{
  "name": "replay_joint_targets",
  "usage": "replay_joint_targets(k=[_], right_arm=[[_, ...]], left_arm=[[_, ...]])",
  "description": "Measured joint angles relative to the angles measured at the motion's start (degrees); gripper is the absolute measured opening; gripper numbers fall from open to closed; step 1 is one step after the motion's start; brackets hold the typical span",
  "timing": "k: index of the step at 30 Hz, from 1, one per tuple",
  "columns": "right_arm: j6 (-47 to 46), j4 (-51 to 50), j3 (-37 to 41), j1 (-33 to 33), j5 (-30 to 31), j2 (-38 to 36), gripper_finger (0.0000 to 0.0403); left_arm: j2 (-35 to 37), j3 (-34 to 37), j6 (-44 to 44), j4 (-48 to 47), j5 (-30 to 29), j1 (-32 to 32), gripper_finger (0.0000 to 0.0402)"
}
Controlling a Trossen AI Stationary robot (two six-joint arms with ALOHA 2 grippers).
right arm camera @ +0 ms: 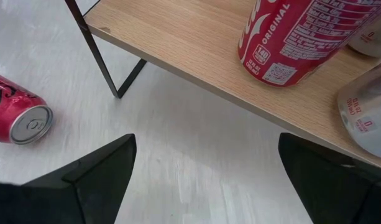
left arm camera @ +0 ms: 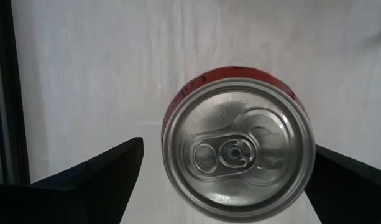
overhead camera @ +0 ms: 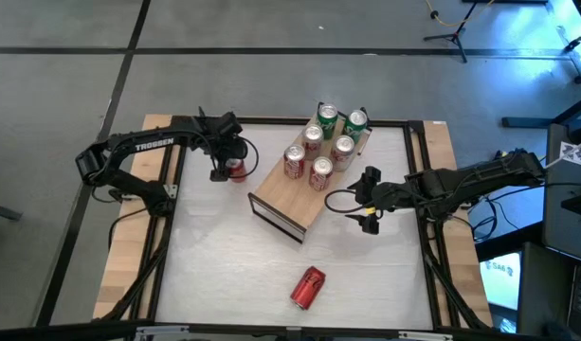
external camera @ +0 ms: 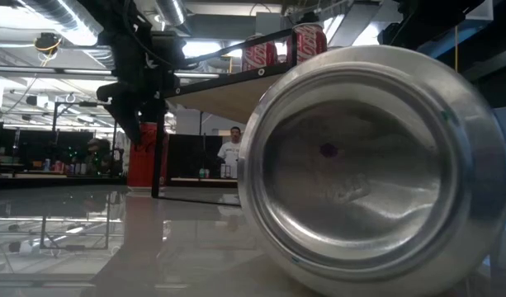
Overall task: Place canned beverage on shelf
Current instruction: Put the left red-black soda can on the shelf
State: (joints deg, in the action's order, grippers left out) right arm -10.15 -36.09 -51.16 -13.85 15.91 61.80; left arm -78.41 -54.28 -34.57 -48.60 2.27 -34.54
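Left gripper (overhead camera: 226,163) hangs wide open over one standing red can (overhead camera: 236,169); six cans already stand on the shelf (overhead camera: 281,201), another can (overhead camera: 307,287) lies unplaced.

Two matte black, jointed robot arms stand at the table's sides. The left arm (overhead camera: 143,152) carries the word TROSSEN in white capitals along its upper link, and thin black cables loop beside its wrist. The right arm (overhead camera: 470,180) has the same dark, tubular build, with a black cable curling out near its wrist and small yellow marks at its gripper. Each arm ends in two flat, wedge-shaped black fingers (left arm camera: 97,174) with plain, unmarked faces.
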Motion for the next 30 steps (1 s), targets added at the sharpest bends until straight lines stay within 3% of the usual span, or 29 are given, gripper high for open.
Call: replay_joint_targets(k=[9,17,30], right_arm=[[0.00,0.01,0.00,0.01,0.01,0.00,0.0388],[0.00,-0.01,0.00,0.01,0.04,0.00,0.0388],[0.00,-0.01,0.00,-0.01,0.04,0.00,0.0388]], left_arm=[[0.00,0.00,0.21,0.13,2.87,0.11,0.0393],[0.00,0.00,2.91,0.30,1.50,0.11,0.0389],[0.02,0.00,5.81,0.25,1.92,0.13,0.0323]])
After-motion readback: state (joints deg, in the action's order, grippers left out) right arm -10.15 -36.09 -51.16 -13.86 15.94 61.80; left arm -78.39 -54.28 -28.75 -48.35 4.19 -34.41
